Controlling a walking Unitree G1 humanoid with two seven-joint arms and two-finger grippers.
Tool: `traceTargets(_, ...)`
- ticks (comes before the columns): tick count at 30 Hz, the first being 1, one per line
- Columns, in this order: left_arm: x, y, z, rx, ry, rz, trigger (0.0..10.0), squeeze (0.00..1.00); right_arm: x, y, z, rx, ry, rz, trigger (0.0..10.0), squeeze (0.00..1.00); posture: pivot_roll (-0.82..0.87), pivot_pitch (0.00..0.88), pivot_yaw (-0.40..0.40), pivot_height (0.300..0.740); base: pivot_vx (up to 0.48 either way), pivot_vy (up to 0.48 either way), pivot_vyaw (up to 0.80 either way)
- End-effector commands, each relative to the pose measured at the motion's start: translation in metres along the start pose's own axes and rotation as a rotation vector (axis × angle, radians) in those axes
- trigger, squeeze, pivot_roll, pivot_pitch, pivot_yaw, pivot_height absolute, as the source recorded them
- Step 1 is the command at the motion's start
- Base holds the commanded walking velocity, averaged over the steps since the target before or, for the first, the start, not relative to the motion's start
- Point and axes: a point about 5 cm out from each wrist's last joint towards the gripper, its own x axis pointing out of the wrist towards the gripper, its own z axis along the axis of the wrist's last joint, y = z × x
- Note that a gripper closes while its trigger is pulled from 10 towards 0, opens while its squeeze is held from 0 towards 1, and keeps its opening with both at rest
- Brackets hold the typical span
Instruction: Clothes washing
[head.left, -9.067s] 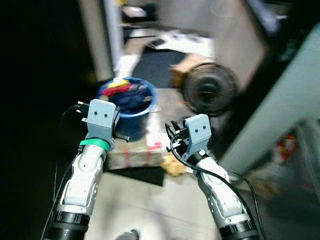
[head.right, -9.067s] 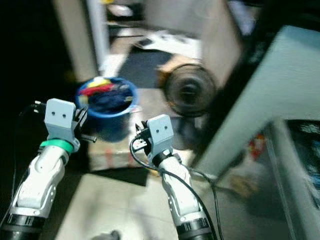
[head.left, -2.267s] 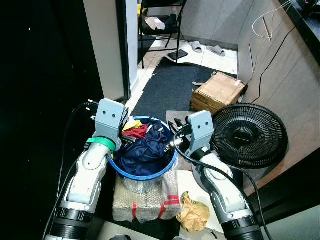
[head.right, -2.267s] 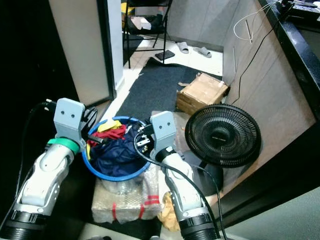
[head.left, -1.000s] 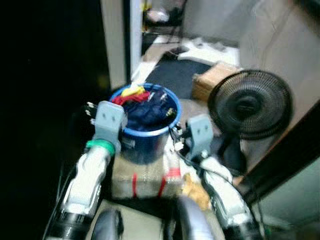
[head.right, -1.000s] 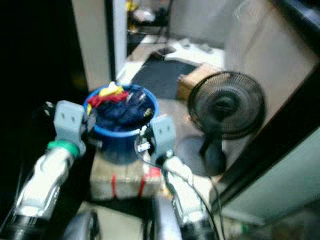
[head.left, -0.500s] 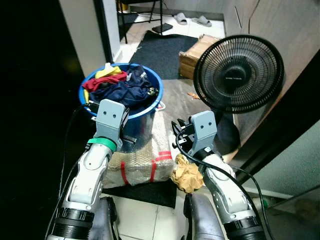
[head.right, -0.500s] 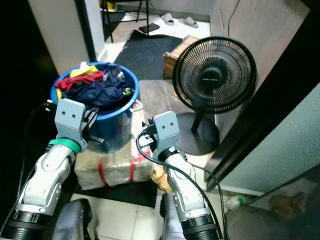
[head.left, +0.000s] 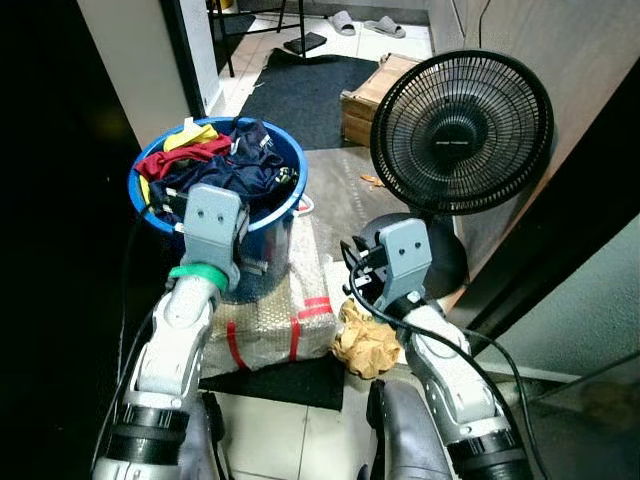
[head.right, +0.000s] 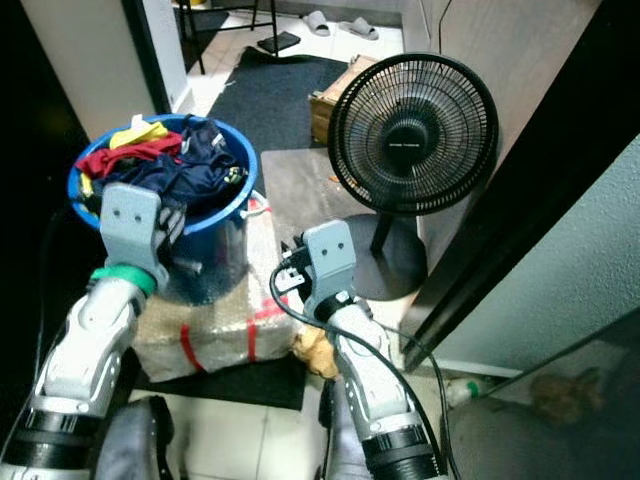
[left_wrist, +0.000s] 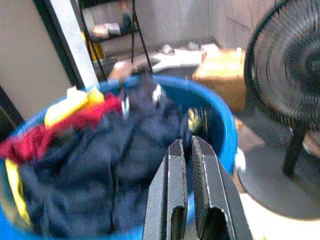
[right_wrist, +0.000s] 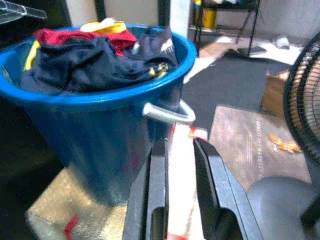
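Two empty claws, left (left_wrist: 186, 150) nearly clenched, right (right_wrist: 179, 150) parted; clothes (head.left: 225, 165) at eleven o'clock fill the bucket (head.left: 280, 215), washing unstarted.

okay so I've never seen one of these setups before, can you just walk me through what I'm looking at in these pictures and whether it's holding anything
This is a humanoid robot seen from its own cameras. Two pictures come from its head, looking down past its two silver arms. The other two come from cameras on its wrists, looking along each gripper's black fingers.

In front of it a blue bucket heaped with clothes, mostly navy with some red and yellow, stands on a bubble-wrapped package taped in red. Beside that stands a black floor fan, with crumpled brown paper on the floor nearby.

The left gripper hangs just above the bucket's rim, fingers almost together. The right gripper sits lower, pointing at the bucket's white handle, fingers slightly apart. Neither one holds anything.
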Motion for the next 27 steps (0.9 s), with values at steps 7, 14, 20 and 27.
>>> traceTargets(7, 0.014, 0.003, 0.008, 0.002, 0.007, 0.032, 10.0, 0.0, 0.027, -0.007, 0.025, 0.0, -0.083, -0.002, 10.0, 0.0, 0.02, 0.078, -0.014, 0.465, 0.0, 0.0, 0.0)
traceTargets(14, 0.013, 0.007, 0.01, -0.014, 0.02, 0.06, 10.0, 0.0, 0.036, -0.002, 0.03, 0.001, -0.086, 0.015, 10.0, 0.0, 0.03, 0.121, -0.03, 0.455, 0.0, 0.0, 0.0)
traceTargets(20, 0.015, 0.012, 0.024, -0.04, -0.001, 0.101, 10.0, 0.0, 0.042, -0.002, 0.032, -0.009, -0.078, 0.022, 10.0, 0.0, 0.04, 0.188, -0.042, 0.44, 0.0, 0.0, 0.0)
traceTargets(27, 0.018, 0.011, 0.034, -0.053, -0.02, 0.11, 10.0, 0.0, 0.044, -0.007, 0.034, -0.019, -0.076, 0.009, 10.0, 0.0, 0.04, 0.237, -0.038, 0.44, 0.0, 0.0, 0.0)
